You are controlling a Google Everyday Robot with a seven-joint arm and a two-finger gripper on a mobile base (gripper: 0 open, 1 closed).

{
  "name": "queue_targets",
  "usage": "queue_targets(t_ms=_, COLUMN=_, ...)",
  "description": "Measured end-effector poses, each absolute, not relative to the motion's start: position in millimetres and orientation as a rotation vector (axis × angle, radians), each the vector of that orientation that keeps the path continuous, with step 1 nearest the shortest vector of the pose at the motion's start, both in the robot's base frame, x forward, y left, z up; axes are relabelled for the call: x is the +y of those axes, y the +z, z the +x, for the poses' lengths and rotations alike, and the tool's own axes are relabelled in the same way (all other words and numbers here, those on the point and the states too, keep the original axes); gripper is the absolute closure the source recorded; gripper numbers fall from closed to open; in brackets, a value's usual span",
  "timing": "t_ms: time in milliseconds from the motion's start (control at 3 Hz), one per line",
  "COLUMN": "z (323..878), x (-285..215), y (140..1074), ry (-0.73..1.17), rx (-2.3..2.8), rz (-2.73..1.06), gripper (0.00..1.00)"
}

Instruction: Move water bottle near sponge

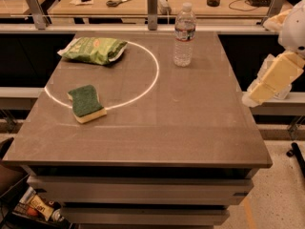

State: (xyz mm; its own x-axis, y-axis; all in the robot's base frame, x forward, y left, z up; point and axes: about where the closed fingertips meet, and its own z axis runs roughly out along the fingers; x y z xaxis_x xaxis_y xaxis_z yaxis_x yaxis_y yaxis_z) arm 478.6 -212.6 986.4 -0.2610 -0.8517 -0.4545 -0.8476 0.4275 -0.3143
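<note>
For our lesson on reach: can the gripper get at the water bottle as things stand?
Probably yes: the gripper hangs just right of the table, and nothing stands between it and the upright water bottle.

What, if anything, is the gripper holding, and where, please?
Nothing: the gripper hangs beyond the brown table's right edge, apart from the clear plastic water bottle.

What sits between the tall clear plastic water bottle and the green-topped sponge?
Camera view: only bare tabletop crossed by a white ring arc. The gripper hangs beyond the table's right edge.
</note>
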Motion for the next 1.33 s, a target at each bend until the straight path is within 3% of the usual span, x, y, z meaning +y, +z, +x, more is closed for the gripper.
queue_targets(t_ms=1333, z=589, x=-190, y=943, ry=0.309, rx=1.836, rz=-0.945, gripper=0.00)
